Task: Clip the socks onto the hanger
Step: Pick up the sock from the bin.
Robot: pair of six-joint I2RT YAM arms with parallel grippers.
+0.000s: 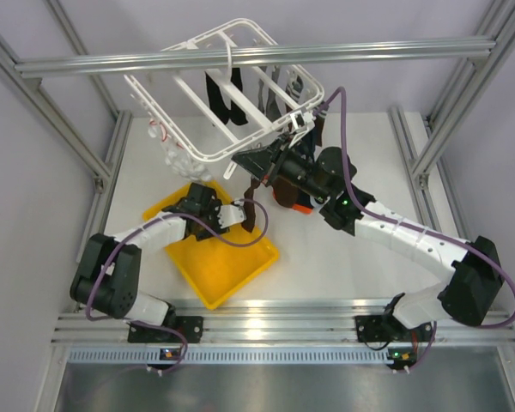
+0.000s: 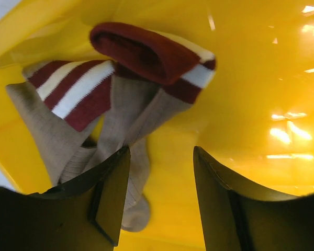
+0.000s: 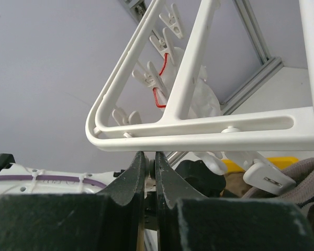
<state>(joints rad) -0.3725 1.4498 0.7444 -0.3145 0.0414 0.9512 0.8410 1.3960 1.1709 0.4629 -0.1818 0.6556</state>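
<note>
The white hanger (image 1: 197, 159) hangs tilted from the top bar, with dark socks (image 1: 219, 99) clipped inside it. My right gripper (image 1: 271, 172) is right under its near corner. In the right wrist view the jaws (image 3: 150, 157) are shut to a thin gap just below the frame bar (image 3: 199, 133). A dark brown sock (image 1: 254, 210) dangles below that corner. My left gripper (image 1: 240, 215) is open over the yellow tray (image 1: 232, 266). The left wrist view shows a red-white striped sock (image 2: 146, 52) and a tan sock (image 2: 120, 115) in the tray. The left finger (image 2: 112, 193) is beside the tan sock.
A white clip (image 3: 261, 175) dangles right of my right jaws, next to a brown-grey sock (image 3: 303, 178). A dark sock with orange trim (image 1: 297, 204) lies on the table under the right arm. Loose white clips (image 1: 176, 159) hang at the hanger's left side.
</note>
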